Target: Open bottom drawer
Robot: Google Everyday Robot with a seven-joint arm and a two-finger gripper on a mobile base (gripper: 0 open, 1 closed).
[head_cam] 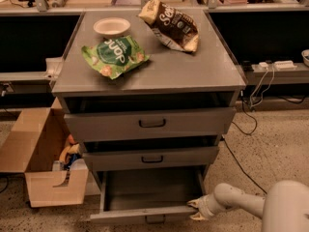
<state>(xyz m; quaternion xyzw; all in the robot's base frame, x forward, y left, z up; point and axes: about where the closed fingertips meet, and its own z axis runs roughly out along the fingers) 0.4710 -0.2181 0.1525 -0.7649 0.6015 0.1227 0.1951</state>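
Bowl (111, 26), green bag (115, 56), brown bag (170, 25) — cardboard box (43, 178)

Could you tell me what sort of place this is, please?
Probably an office or lab workspace: a grey drawer cabinet, a power strip at right, a cardboard box beside the cabinet. The gripper is at the right front corner of the open bottom drawer.
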